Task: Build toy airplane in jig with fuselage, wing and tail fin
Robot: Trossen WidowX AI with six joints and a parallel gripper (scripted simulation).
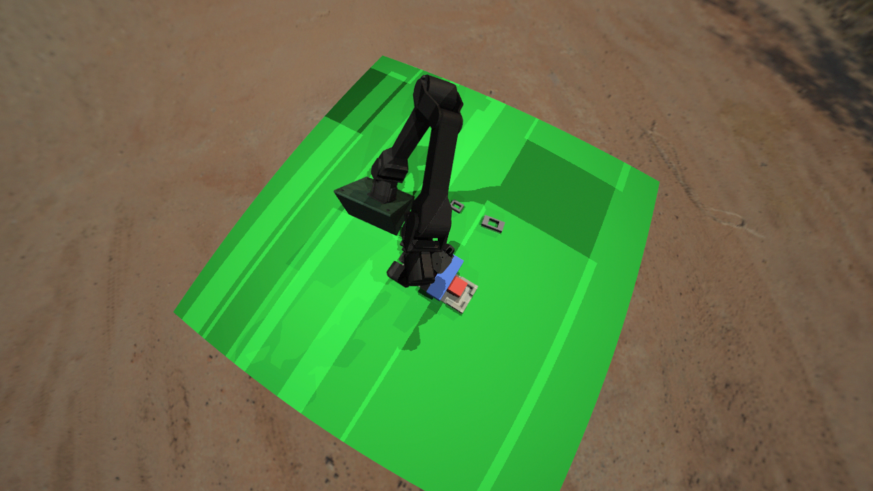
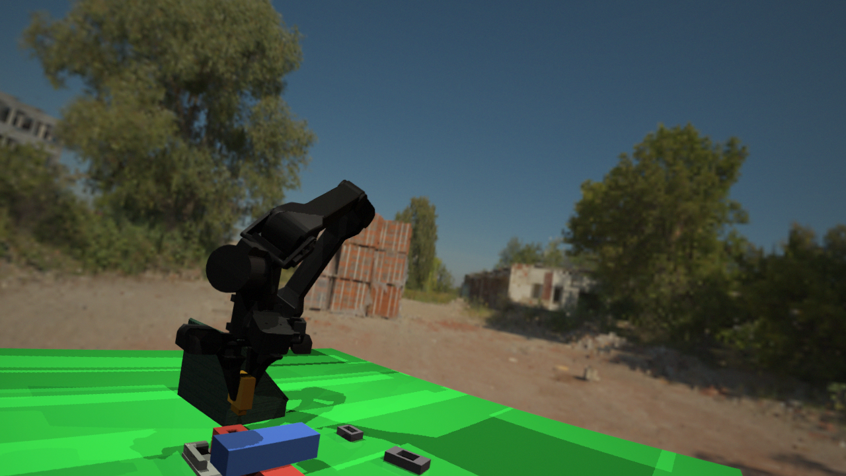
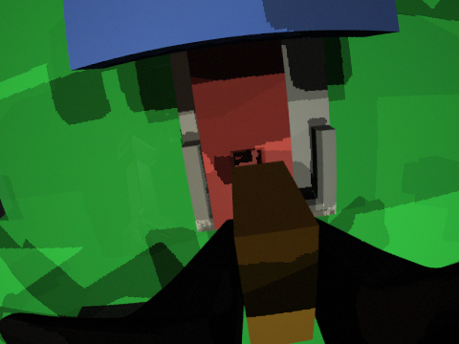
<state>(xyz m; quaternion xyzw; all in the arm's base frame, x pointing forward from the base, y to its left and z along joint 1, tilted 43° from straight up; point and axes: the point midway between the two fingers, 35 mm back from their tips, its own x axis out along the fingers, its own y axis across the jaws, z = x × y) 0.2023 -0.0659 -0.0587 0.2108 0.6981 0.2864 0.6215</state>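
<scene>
Orange tail fin [image 2: 244,391] [image 3: 274,201] held in narrowed fingers [image 2: 240,397] — blue wing [image 1: 448,276] [image 2: 266,447] [image 3: 191,24] on red fuselage [image 1: 457,286] [image 2: 227,428] [image 3: 241,105]; only fin unseated.

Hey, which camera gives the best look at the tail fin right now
The exterior view: it shows the orange fin upright in the gripper, above the red fuselage. The wrist view shows it large, but foreshortened. In the top view the arm hides it.

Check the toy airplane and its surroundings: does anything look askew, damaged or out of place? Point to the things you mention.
Nothing stands out. The blue wing [image 1: 445,277] [image 2: 265,447] [image 3: 167,29] lies across the red body [image 1: 457,286] [image 2: 226,429] [image 3: 241,110], and the gripper [image 2: 241,397] [image 3: 264,227] holds the orange fin [image 2: 244,391] [image 3: 274,201] above. No damage shows, though the arm blocks part of the top view.
</scene>
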